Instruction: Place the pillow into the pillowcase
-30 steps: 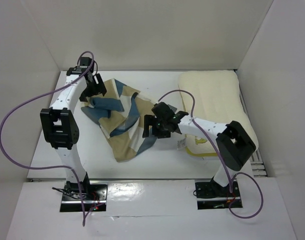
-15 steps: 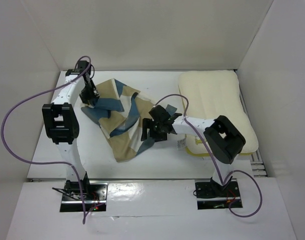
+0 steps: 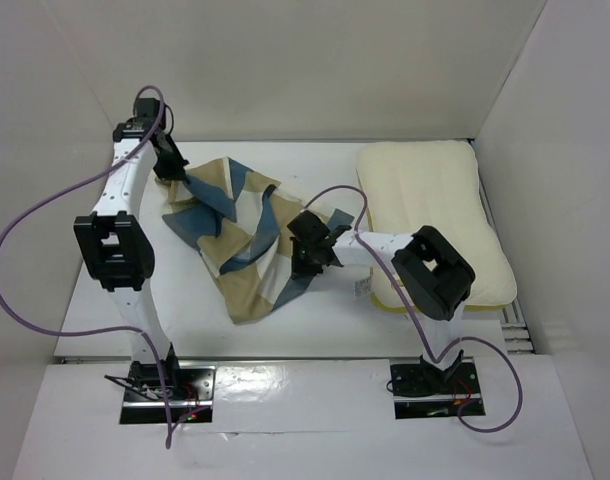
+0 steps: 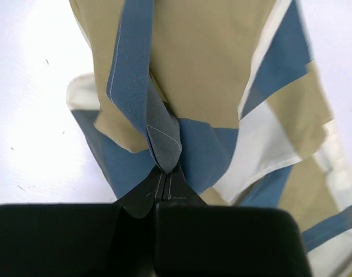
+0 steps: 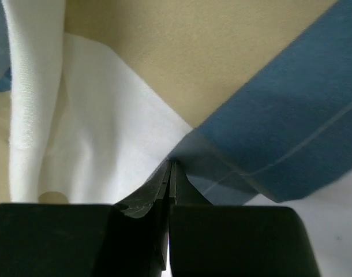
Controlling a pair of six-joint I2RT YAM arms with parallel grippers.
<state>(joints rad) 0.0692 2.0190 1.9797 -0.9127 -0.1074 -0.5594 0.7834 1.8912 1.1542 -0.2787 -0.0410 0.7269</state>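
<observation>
The pillowcase [image 3: 240, 230], in blue, tan and cream checks, lies crumpled in the middle of the table. My left gripper [image 3: 171, 168] is shut on a blue fold at its far left corner [image 4: 164, 144]. My right gripper [image 3: 303, 250] is shut on its right edge, where blue meets cream [image 5: 182, 156]. The cream pillow [image 3: 435, 210] lies flat at the right, with a yellow band and a white tag [image 3: 365, 288] at its near corner. The right forearm crosses over the pillow's near left part.
White walls [image 3: 285, 70] close in the table on the back and both sides. The purple cables [image 3: 25, 230] loop off each arm. The arm bases [image 3: 165, 385] stand at the near edge.
Both grippers have shut on the pillowcase. The left gripper has moved back a little with its corner. The right gripper has come down onto the cloth's edge.
</observation>
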